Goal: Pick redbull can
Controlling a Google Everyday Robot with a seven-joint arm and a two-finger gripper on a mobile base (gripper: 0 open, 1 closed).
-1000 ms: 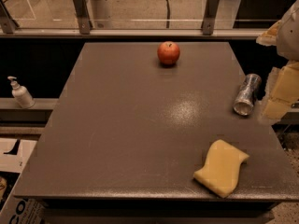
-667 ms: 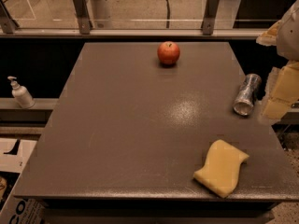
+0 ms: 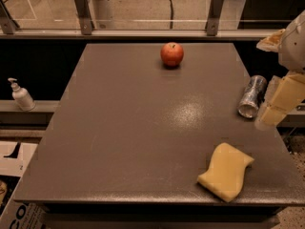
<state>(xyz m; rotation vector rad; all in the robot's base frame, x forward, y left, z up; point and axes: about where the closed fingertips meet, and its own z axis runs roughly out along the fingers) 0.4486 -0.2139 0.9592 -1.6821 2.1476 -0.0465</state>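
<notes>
The redbull can (image 3: 251, 97), slim and silvery, lies on its side near the right edge of the dark table (image 3: 119, 128), its round open end facing the front. My gripper (image 3: 268, 117), cream-coloured, hangs at the right edge of the camera view, just right of the can and close beside it. It holds nothing that I can see. The arm's upper part runs off the right edge of the view.
A red apple (image 3: 172, 54) stands at the back middle of the table. A yellow sponge (image 3: 226, 171) lies at the front right. A white pump bottle (image 3: 21, 96) stands on a ledge to the left. A glass railing runs behind the table.
</notes>
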